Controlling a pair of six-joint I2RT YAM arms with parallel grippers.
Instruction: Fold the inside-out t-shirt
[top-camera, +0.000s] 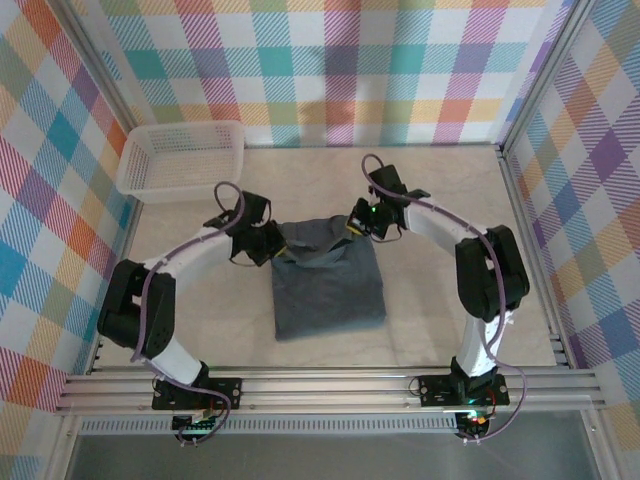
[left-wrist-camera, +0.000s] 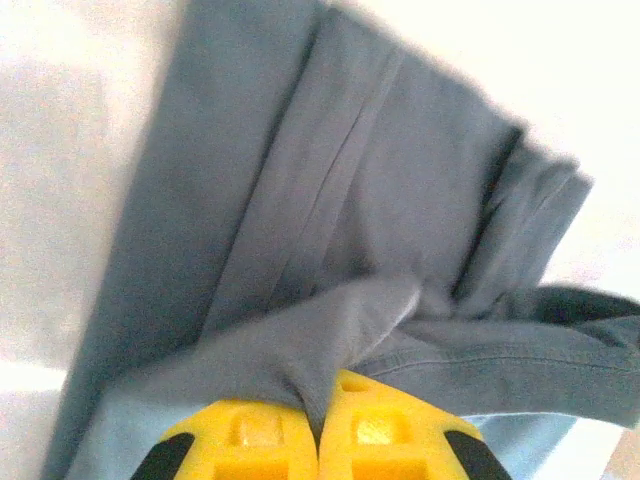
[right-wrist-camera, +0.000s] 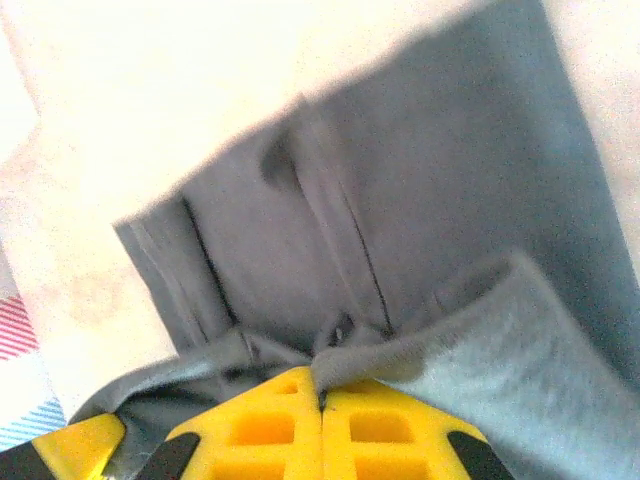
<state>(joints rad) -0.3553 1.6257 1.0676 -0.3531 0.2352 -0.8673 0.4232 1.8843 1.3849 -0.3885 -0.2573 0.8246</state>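
Both pairs of jaws are pressed together, each pinching a gathered ridge of the inside-out t-shirt (left-wrist-camera: 330, 200): the left jaws grip a fold of cloth at one far corner, the right jaws a like fold at the other, with the hem bunched up just ahead of the yellow pads. Below and beyond each grip the shirt lies in flat stacked layers with straight seams, so the sides look already turned in. From above, the cloth between the two pairs of jaws is raised off the counter (top-camera: 440, 290), while the rest lies as a tidy narrow rectangle nearer the arm bases. I judge the lengthwise folds done and the final crosswise fold nearly finished. A white basket (top-camera: 180, 190) sits well apart, beyond the left jaws.
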